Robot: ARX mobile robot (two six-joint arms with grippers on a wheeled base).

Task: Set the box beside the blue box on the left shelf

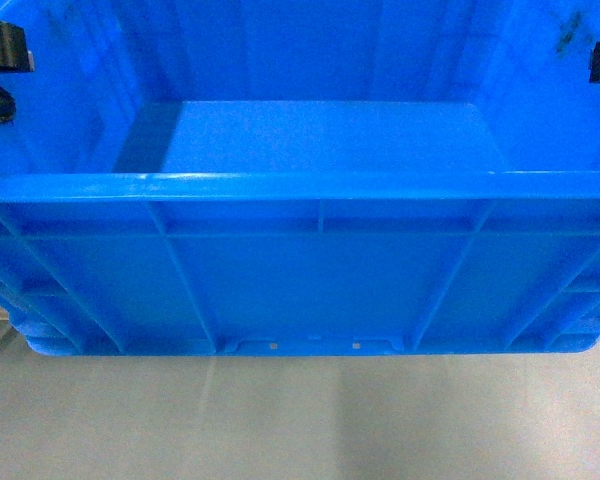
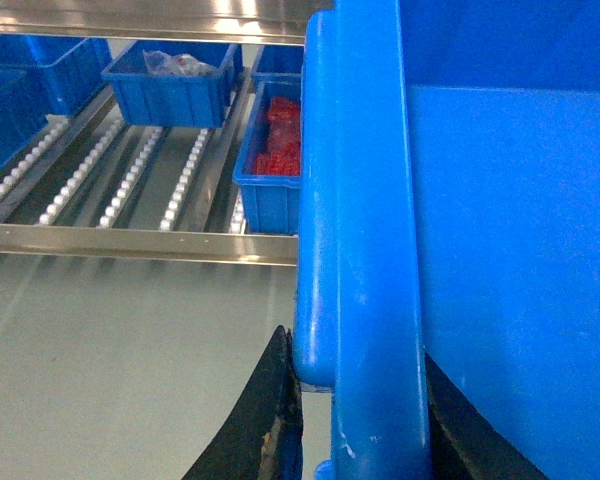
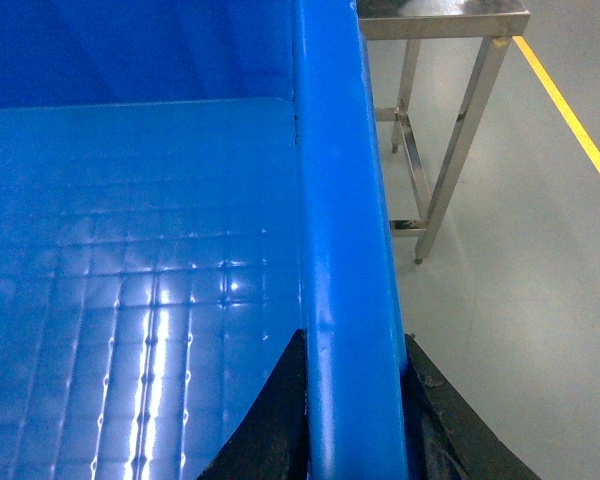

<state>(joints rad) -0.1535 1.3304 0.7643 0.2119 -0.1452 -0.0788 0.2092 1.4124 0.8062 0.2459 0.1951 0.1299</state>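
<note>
The big blue box [image 1: 320, 270] fills the middle of the head view, held up off the grey floor [image 1: 300, 420]. The left claw [image 2: 355, 400] pinches its left rim, and the right claw [image 3: 350, 400] pinches its right rim. The roller shelf [image 2: 130, 180] sits in the upper left of the left wrist view. I think both arms should keep the box level and move together toward the bare rollers beside the small blue box [image 2: 170, 85].

Warehouse: roller flow rack [image 2: 130, 170], parts bins [image 2: 170, 85]
</note>
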